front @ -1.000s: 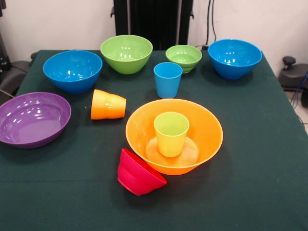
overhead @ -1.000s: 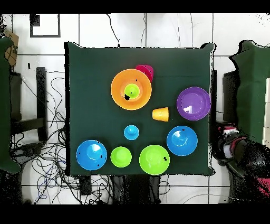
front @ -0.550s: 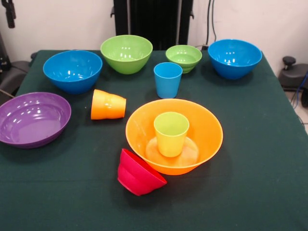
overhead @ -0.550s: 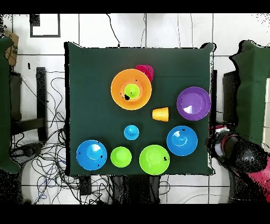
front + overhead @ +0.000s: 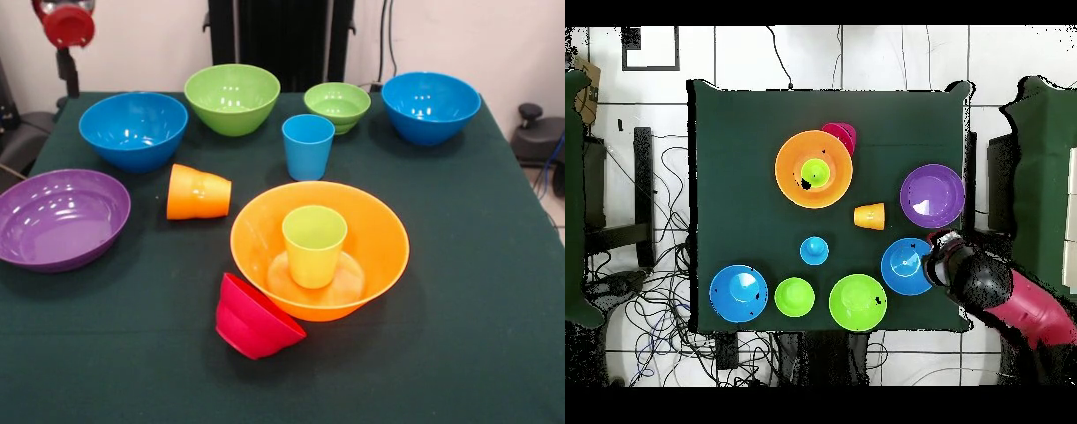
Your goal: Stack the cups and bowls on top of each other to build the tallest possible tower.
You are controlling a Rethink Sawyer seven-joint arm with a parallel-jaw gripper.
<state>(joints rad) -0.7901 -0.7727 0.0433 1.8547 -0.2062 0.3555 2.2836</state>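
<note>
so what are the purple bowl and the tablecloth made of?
Purple bowl: looks like glossy moulded plastic, since bright highlights glint on its inner wall. Tablecloth: seems a matte dark green fabric, with no shine and soft folds; the exact weave can't be told.

Arm (image 5: 64, 26) cut off by the front view's top edge, gripper end plainly visible at the top left. From overhead, arm's black end covering part of a blue bowl (image 5: 905, 266) at the worktop's (image 5: 735, 140) edge. Red bowl (image 5: 842, 134) half tucked under the orange bowl (image 5: 790, 175) rim.
</note>
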